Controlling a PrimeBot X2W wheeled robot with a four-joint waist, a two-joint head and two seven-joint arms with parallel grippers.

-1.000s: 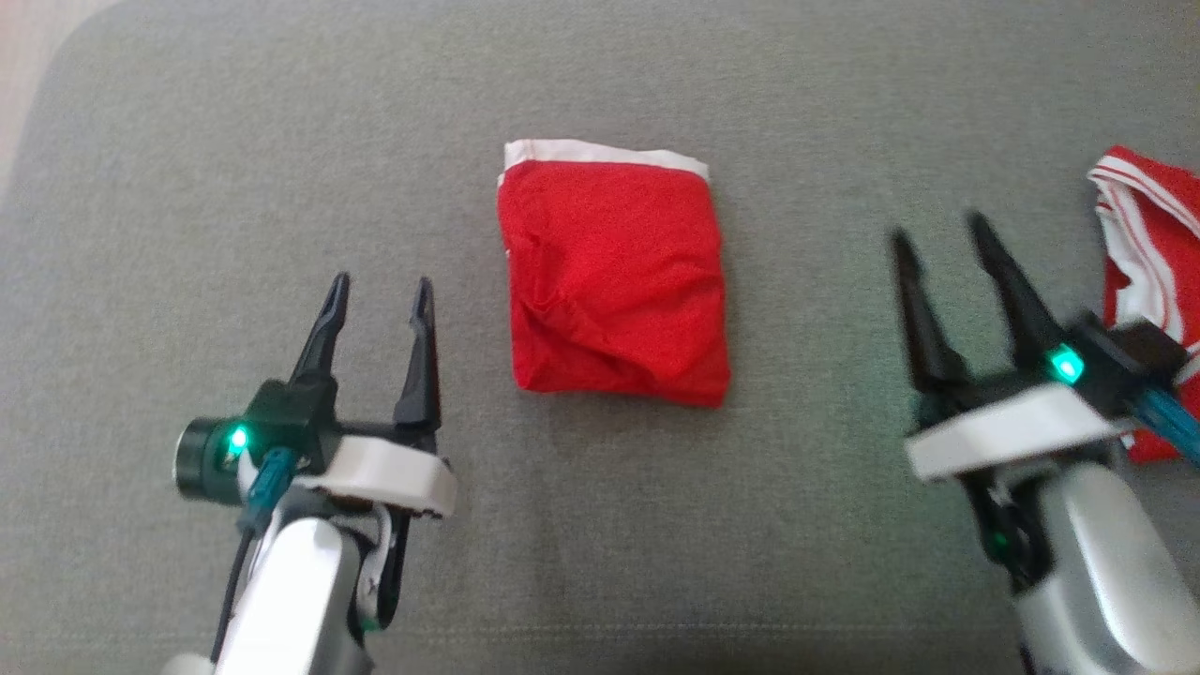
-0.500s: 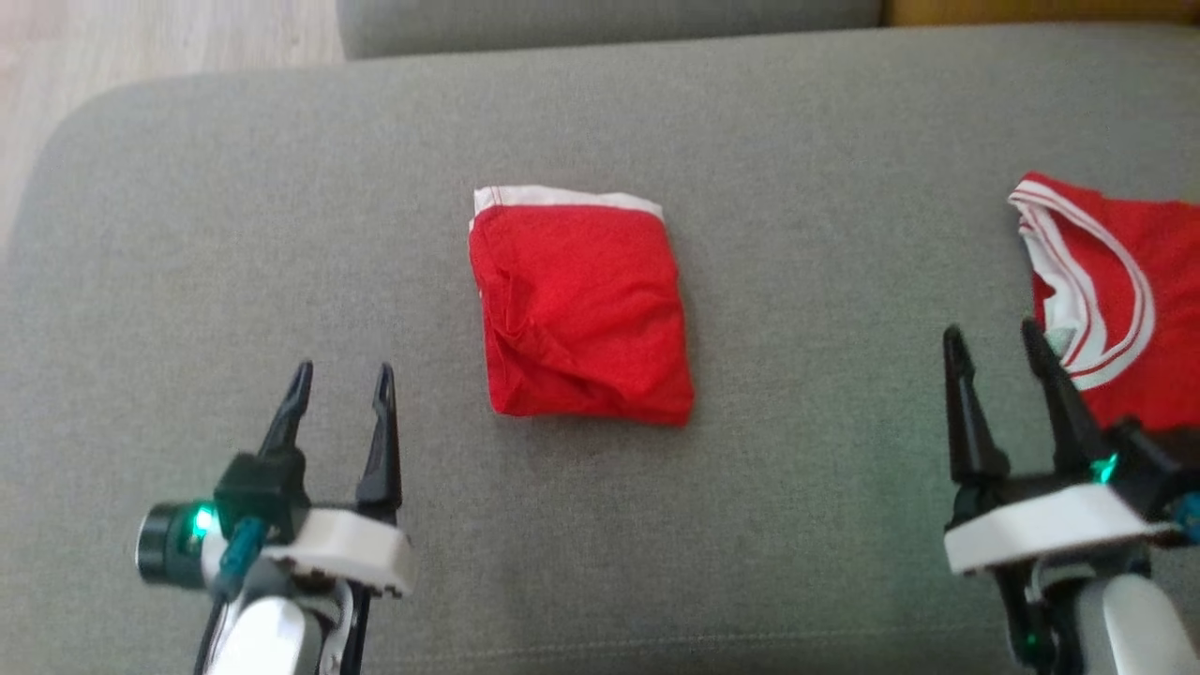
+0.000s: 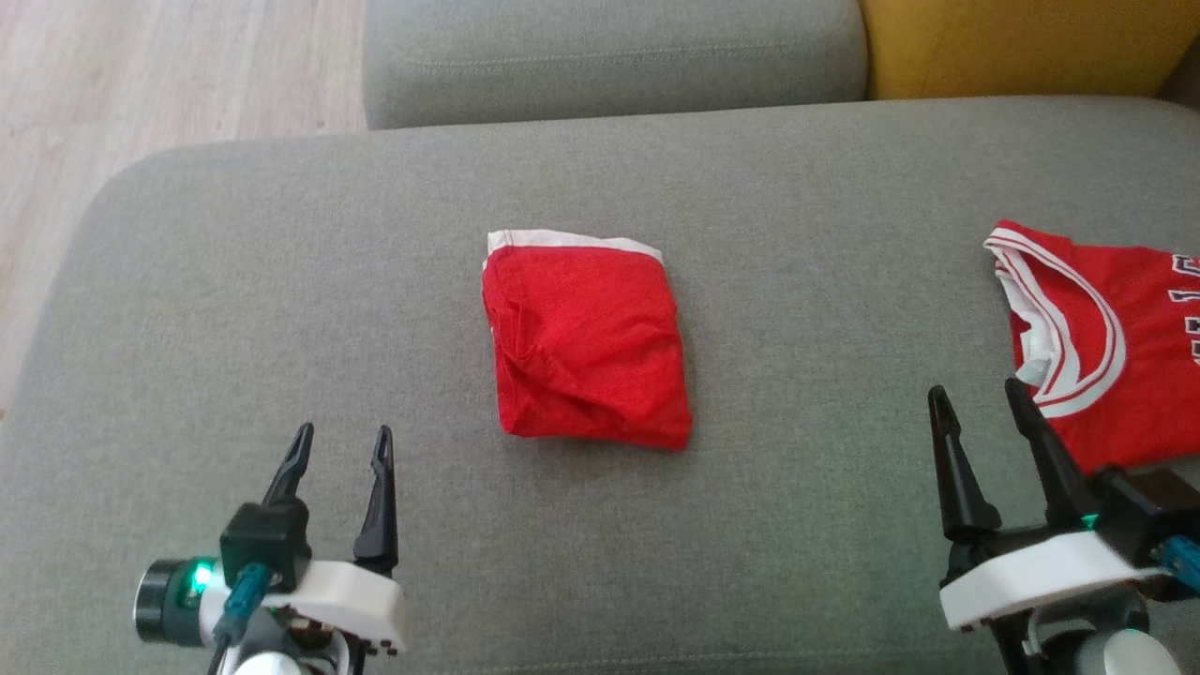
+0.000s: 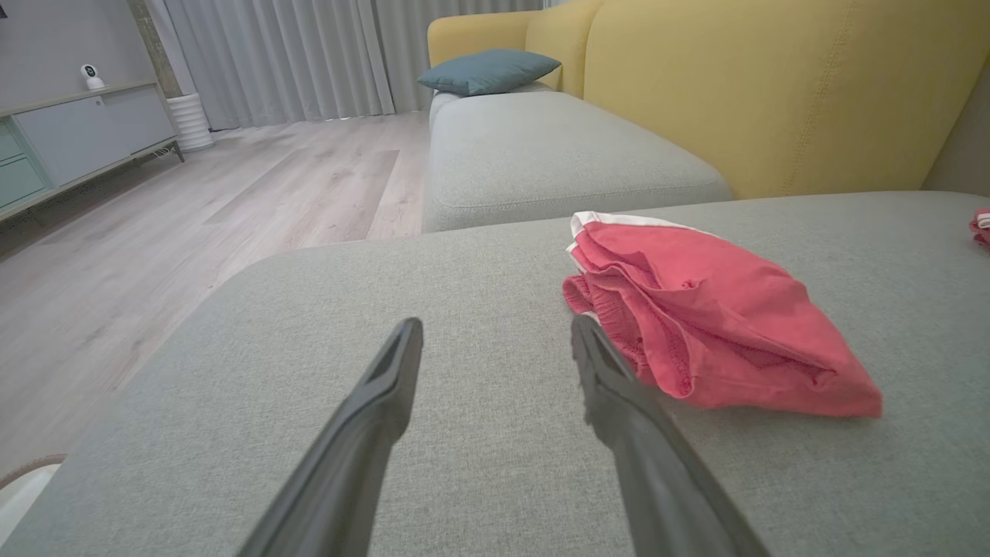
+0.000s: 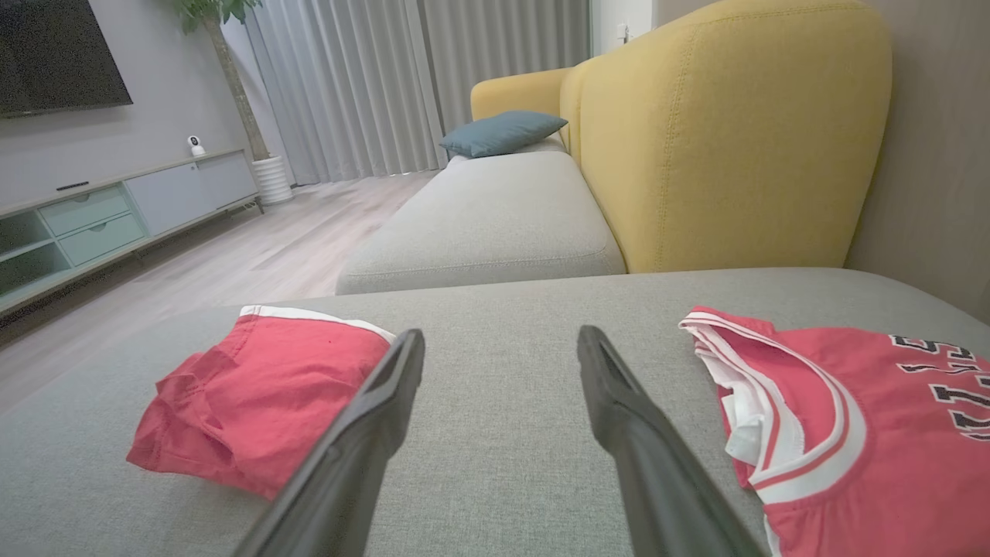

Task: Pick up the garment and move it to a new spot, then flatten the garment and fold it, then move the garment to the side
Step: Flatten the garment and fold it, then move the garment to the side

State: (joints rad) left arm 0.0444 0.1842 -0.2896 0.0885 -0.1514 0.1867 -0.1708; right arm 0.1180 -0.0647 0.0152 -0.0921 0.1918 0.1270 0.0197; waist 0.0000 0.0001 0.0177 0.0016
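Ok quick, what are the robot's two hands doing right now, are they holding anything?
Left hand: open, holding nothing.
Right hand: open, holding nothing.

You have open grey fabric sofa cushion (image 3: 262, 281) at nine o'clock of the folded red garment with a white band (image 3: 586, 347); at three o'clock the open strip ends at the red jersey with white trim (image 3: 1097, 337), near one o'clock of your right gripper (image 3: 973, 386).

Soft even daylight, slight blur
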